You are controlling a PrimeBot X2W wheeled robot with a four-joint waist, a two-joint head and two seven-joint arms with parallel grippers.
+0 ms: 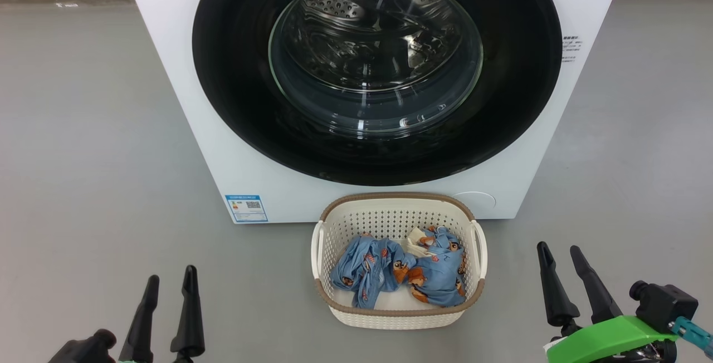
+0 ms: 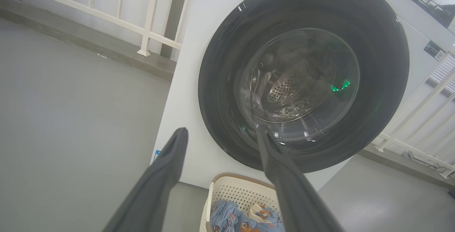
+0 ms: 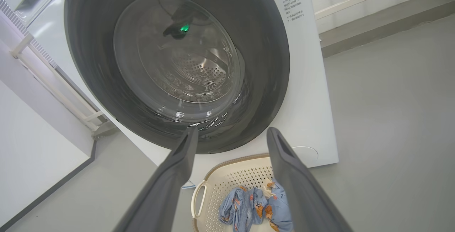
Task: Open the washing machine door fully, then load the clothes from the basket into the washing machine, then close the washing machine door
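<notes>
The door sits shut against the washer, so opening it looks like the first step. The basket stands on the floor just in front of the washer, below the door's lower edge, probably so each lift into the drum is short. The clothes lie bunched in its bottom. The left gripper and right gripper hang low on either side of the basket, apart from it, fingers spread and empty, free to reach for the door.

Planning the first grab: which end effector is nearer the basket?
Right. The right end effector is close beside the basket; the left end effector is farther off on its left.
</notes>
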